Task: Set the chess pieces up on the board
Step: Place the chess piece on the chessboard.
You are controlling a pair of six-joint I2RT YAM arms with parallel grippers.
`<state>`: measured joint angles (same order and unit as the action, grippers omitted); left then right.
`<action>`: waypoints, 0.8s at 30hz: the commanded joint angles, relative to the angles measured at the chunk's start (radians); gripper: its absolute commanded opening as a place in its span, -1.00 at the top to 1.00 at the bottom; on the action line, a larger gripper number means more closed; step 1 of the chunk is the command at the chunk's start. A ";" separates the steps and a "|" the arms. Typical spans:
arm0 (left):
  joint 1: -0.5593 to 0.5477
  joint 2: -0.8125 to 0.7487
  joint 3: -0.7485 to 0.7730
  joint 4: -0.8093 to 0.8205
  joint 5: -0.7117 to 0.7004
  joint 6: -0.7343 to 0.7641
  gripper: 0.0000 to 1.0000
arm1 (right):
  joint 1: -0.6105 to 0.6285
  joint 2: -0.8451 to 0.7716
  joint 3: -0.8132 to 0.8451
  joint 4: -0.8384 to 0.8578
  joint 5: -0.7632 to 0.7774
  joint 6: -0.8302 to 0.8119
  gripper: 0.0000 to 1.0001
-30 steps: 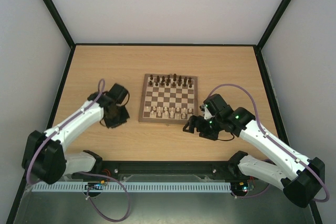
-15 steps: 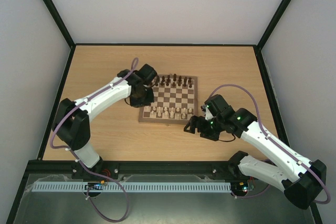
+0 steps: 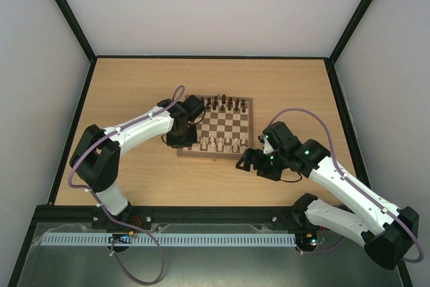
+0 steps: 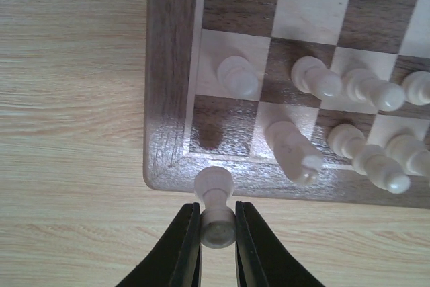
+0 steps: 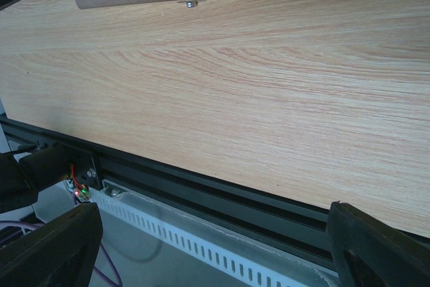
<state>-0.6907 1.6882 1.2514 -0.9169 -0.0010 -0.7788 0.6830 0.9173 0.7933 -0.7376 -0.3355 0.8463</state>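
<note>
Left claw [image 4: 218, 233] has brought a pale piece [image 4: 215, 203] over to the board's [image 4: 168, 65] near-left corner

A second ago this arm sat low by the near-left part of the desk [image 3: 134, 85]; now it reaches over the board's left edge; its fingers are closed tight on the piece's round head, base pointing at the board, just above the brown border; the dark corner square [image 4: 218, 126] right beyond it is bare, so that looks like the spot to fill; pale men [image 3: 215, 143] crowd the near rows beside it, one leaning, and could be knocked; dark men [image 3: 218, 104] line the far row; the board lies mid-desk; the right claw [image 5: 215, 247] has not moved, spread wide and empty off the board's near-right corner.
</note>
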 commanded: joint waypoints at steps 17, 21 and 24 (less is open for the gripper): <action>0.000 0.037 -0.022 0.067 -0.035 0.018 0.95 | 0.004 0.035 -0.014 -0.025 -0.010 -0.008 -0.84; 0.000 0.046 -0.018 0.074 -0.033 0.020 0.95 | 0.004 0.041 -0.014 -0.024 -0.011 -0.011 -0.84; 0.000 0.050 -0.020 0.075 -0.034 0.021 0.95 | 0.004 0.044 -0.016 -0.022 -0.012 -0.013 -0.85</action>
<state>-0.6907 1.7206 1.2221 -0.8410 -0.0273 -0.7677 0.6830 0.9520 0.7929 -0.7357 -0.3363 0.8452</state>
